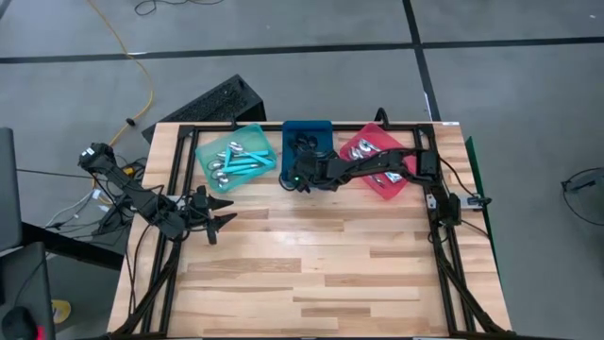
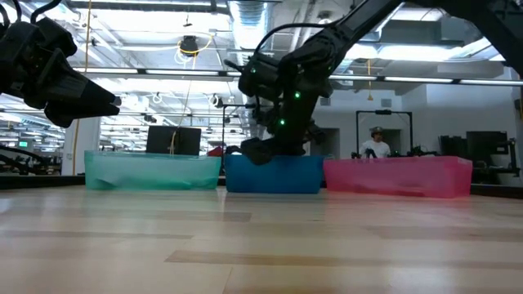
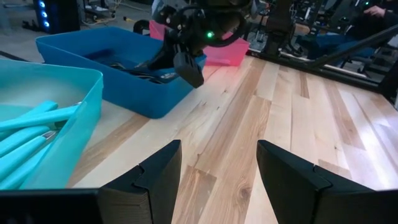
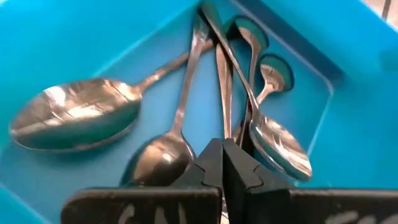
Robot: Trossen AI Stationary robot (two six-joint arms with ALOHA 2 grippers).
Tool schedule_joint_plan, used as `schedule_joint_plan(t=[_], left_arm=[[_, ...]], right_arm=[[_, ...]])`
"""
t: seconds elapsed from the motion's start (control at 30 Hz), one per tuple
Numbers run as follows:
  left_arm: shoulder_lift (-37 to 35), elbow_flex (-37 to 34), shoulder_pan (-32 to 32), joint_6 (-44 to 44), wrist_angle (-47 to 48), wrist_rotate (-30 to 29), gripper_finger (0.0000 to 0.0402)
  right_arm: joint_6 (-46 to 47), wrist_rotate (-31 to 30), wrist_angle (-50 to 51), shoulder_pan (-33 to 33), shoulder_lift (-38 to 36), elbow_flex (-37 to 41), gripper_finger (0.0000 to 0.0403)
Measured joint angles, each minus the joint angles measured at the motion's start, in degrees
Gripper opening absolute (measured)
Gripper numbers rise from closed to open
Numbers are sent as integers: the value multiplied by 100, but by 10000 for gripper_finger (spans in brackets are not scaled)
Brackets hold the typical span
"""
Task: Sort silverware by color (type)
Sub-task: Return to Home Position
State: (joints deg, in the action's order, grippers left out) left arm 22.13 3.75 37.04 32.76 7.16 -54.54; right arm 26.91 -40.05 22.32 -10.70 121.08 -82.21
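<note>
At the left edge of the worktop (image 1: 311, 274) the left gripper (image 1: 228, 211) hangs in the air above the wood, its two fingers spread wide with nothing between them. It points right, across the wood in front of the row of trays along the far side and stands close to the teal one.

The teal tray (image 2: 151, 173) comes first in that row. Teal spoons (image 1: 241, 162) lie in it in a loose heap, handles crossing.

Just beside it sits the blue tray (image 2: 274, 175). The right arm reaches in from the right side, passing over the red tray, and its gripper (image 4: 222, 163) is low over the blue tray, pointing down into it. Its fingers are pressed together, tip against tip, and I see nothing clamped between them. Under it lie shiny metal spoons (image 4: 74, 121), several of them, bowls toward the gripper and handles fanned toward one corner of the tray, some lying over others. One handle runs straight under the fingertips, but whether it touches them I cannot tell.

The red tray (image 2: 400, 178) closes the row on the right, touching or nearly touching the blue one. Silver spoons (image 1: 363, 149) lie in it, partly hidden under the right arm.
</note>
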Motion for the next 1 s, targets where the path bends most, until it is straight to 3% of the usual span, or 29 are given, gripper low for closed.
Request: schedule_joint_plan(t=[0.17,0.43,1.0], left_arm=[[0,-1,0,3,-2,11,194],[0,0,0,3,0,13,194],[0,-2,0,0,-2,20,194]], right_arm=[[4,342,-49,-39,2,2,21],[3,1431,-172,-244,-7,-2,21],[-209,1925,-164,-391,-307,-47,23]])
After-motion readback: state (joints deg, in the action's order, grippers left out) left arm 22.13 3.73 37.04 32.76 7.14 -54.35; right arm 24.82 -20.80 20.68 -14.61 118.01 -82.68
